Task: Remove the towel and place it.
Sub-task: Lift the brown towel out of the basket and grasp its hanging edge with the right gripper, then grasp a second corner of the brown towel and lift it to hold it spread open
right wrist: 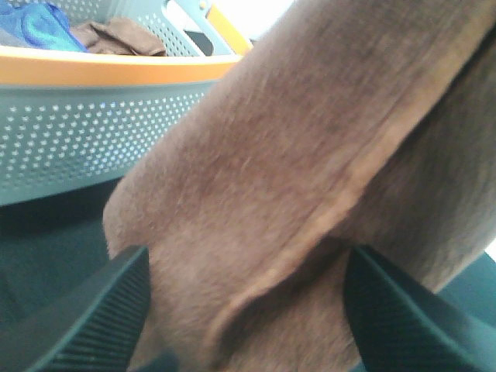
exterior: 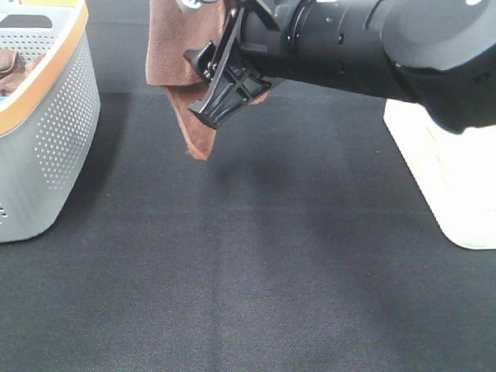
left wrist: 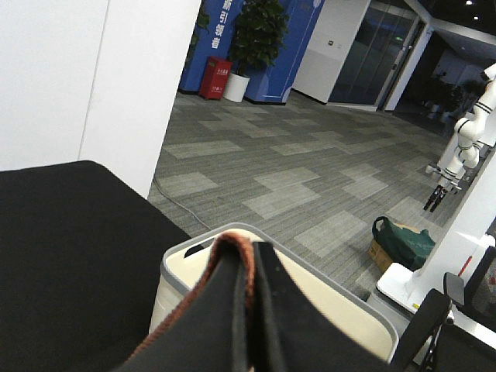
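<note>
Towel (exterior: 173, 59): brown, hanging above the black table (exterior: 269, 277), near the grey basket (exterior: 57, 136).
Left gripper (left wrist: 252, 310): pinched tight on the towel's edge.
Right gripper (right wrist: 246, 294): spread wide, fingers either side of the towel.

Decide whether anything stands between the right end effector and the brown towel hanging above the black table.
Nothing visible does. The right end effector is open, and in its wrist view the towel hangs right between its jaws with no other thing in front. The basket stands off to the side, apart from both.
</note>
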You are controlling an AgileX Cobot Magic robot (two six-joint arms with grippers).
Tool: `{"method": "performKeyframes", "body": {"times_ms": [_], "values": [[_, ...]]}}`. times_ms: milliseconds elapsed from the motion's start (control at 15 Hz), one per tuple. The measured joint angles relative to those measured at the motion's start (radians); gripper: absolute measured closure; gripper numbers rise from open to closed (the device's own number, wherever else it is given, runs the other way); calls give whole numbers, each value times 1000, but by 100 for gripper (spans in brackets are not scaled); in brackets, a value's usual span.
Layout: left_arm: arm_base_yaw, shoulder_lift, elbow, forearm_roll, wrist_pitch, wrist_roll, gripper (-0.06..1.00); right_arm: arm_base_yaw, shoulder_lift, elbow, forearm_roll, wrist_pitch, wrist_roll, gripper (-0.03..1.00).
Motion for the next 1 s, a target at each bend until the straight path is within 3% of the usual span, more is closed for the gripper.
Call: {"method": "performKeyframes", "body": {"times_ms": [333,1000], "values": [[0,-28,0,0,2,4,94,0,4,30,179,-86,-164,29],[0,-55,0,0,10,3,94,0,4,30,266,-161,-215,30]]}}
